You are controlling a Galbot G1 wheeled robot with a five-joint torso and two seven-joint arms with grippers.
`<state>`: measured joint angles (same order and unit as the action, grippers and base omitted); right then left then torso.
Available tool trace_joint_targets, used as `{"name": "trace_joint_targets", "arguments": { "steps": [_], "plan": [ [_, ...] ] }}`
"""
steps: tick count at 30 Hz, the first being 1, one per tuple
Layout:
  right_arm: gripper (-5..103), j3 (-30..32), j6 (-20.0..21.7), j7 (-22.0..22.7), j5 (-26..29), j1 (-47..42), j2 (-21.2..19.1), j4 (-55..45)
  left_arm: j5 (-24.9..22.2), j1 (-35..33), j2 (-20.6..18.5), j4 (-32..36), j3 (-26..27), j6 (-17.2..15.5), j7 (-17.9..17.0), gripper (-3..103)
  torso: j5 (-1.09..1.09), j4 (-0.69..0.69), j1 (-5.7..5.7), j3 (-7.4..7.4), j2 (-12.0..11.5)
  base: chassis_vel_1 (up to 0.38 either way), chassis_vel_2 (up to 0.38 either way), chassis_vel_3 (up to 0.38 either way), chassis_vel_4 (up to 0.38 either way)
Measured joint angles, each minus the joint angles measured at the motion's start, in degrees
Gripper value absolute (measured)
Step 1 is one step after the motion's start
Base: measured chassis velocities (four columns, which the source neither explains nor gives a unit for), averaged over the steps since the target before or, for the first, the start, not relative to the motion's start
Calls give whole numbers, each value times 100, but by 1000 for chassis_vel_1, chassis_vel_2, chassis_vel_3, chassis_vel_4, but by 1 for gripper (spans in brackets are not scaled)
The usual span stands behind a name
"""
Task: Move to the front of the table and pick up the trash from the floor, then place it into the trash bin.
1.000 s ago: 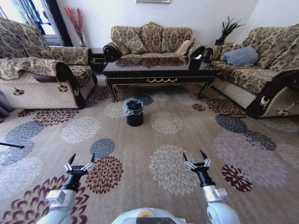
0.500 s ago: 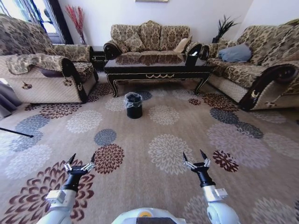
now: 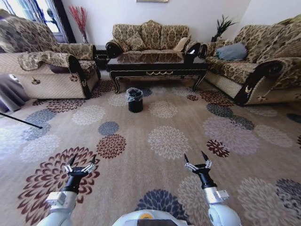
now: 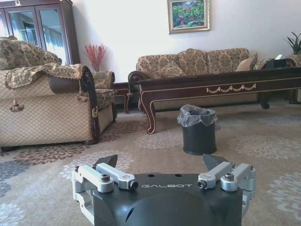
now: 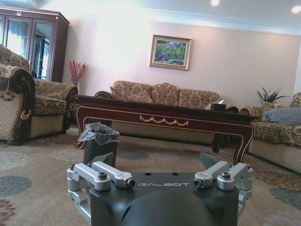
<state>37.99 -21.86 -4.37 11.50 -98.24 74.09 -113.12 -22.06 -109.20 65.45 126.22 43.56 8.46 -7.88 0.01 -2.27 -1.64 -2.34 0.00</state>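
The table stands far ahead across the carpet, in front of the back sofa. The trash bin, black with a crinkly bag at its rim, stands on the carpet just before the table's left half. My left gripper and right gripper hang low in front of me, both open and holding nothing. In the left wrist view the trash bin and table lie beyond the open left gripper. The right wrist view has the trash bin before the table. The trash is out of view.
Patterned sofas ring the room: one on the left, one behind the table, one on the right. A thin black rod lies on the carpet at far left. Wide flowered carpet separates me from the bin.
The whole head view has shifted: carpet, bin and table slid up the picture and look smaller, so the camera has moved back. Both grippers keep the same open pose.
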Motion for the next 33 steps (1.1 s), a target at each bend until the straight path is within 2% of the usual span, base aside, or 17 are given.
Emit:
{"name": "trace_joint_targets", "arguments": {
  "steps": [6,24,33],
  "plan": [
    [100,0,0,0,0,-1,0,0,0,0,0,0,0,0,0,100,-1,-2,0,0,0,140,-114,-149,106],
    [100,0,0,0,0,1,0,0,0,0,0,0,0,0,0,100,-1,-2,-2,-9,7,0,0,0,0],
    [100,0,0,0,0,1,0,0,0,0,0,0,0,0,0,100,-1,-2,-18,-149,163,0,0,0,0]
  ]
}}
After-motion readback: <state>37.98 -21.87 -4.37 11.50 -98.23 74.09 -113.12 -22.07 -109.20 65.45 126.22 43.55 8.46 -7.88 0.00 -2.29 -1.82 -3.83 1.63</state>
